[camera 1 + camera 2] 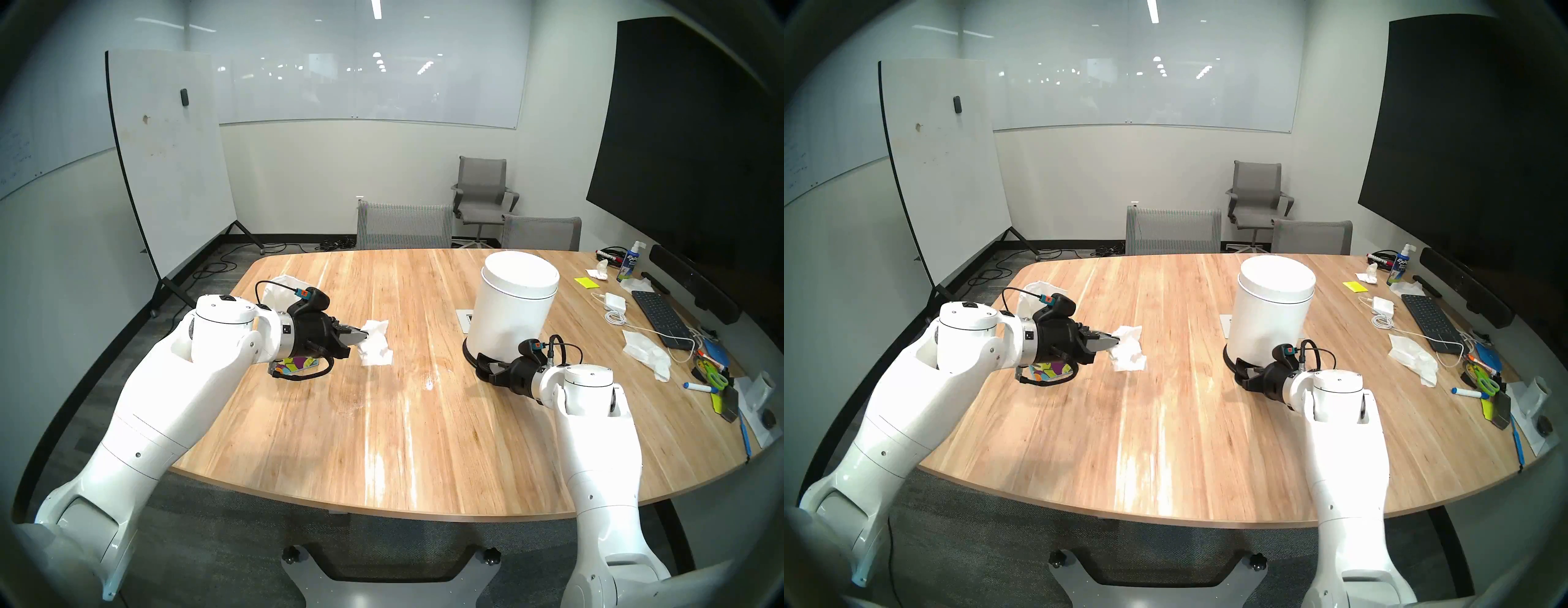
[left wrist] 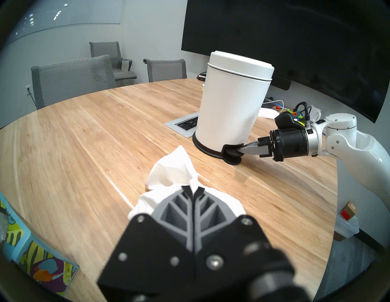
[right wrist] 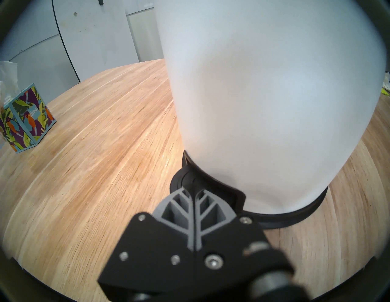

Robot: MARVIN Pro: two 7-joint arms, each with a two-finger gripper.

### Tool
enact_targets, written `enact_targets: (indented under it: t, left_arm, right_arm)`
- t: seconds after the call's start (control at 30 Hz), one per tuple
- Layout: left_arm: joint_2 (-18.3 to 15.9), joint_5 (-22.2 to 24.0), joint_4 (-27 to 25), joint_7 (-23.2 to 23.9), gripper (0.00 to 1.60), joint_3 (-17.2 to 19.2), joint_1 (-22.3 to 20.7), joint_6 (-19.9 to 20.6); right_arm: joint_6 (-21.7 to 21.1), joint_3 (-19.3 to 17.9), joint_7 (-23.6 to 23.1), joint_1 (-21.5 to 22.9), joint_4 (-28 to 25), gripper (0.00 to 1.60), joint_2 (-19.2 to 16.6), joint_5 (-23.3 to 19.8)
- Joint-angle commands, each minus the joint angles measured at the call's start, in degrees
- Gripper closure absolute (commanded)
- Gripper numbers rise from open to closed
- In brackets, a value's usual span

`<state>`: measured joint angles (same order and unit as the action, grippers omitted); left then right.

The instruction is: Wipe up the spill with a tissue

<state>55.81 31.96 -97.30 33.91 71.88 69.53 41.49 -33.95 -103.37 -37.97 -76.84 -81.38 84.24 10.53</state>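
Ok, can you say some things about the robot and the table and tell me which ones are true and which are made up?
1. The left gripper is pinching a crumpled white tissue. True.
2. The white bin has its lid open. False: the lid is shut.
3. The right gripper has its tips at the bin's black pedal. True.
4. The colourful tissue box sits on top of the bin. False: it stands on the wooden table, near the left arm.
5. The right gripper holds a tissue too. False: its jaws are shut with nothing between them.
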Motion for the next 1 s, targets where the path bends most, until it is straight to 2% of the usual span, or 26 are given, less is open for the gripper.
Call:
enact_targets:
  t: [0.0, 0.97]
  left_arm:
    - [0.0, 0.1, -1.3, -0.1, 1.60, 0.6, -0.6, -0.2]
    - [0.0, 0.1, -1.2, -0.1, 1.60, 0.6, -0.6, -0.2]
  right_arm:
    - [0.5, 0.4, 0.6, 1.4, 1.0, 1.60, 0.2, 0.2]
    - [-2.7, 1.0, 1.3, 1.4, 5.9, 1.60, -0.2, 1.2]
